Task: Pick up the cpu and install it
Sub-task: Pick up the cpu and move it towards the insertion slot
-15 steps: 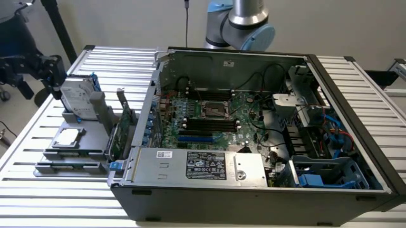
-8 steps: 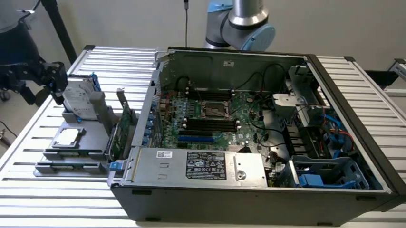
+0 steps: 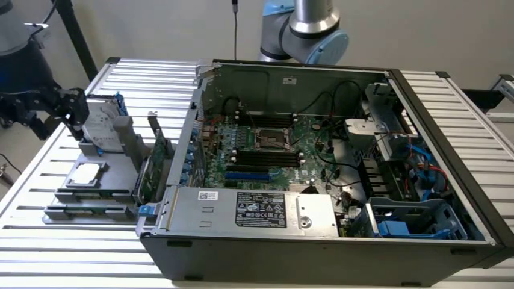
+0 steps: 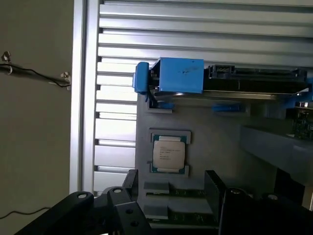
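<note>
Black gripper (image 4: 171,178) hovers, jaws wide and empty, over the small, flat, silver-grey square cpu (image 4: 168,152) in its grey tray (image 4: 215,147).

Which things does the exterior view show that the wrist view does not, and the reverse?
Exterior view adds the open grey computer case with its green motherboard. Wrist view adds the fine lettering on the cpu. Both share the small square silver cpu in its grey holder, the blue-framed hard drive and the open black gripper.
</note>
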You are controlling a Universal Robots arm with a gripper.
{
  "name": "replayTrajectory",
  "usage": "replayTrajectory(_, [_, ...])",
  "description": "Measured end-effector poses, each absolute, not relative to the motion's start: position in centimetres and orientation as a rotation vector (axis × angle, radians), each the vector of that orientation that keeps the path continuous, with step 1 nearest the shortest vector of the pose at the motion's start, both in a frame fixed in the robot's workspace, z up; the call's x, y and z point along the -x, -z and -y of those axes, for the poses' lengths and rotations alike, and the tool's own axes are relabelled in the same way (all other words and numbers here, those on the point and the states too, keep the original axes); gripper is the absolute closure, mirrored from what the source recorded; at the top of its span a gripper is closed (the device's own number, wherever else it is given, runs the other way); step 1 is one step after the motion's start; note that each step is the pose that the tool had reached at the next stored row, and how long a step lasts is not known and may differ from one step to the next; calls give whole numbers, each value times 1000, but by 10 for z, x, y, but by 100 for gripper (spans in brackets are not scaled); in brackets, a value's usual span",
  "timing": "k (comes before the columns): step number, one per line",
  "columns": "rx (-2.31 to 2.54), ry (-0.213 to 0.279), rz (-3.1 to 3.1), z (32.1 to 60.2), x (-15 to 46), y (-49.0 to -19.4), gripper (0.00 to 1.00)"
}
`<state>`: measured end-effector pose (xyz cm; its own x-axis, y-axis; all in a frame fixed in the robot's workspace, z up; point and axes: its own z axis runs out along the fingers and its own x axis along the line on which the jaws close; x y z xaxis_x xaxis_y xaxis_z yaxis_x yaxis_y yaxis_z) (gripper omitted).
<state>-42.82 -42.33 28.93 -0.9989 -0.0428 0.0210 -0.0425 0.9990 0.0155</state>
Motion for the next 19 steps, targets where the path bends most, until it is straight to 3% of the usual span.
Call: replayTrajectory(19, [-66, 23, 3122, 428, 424, -255, 35])
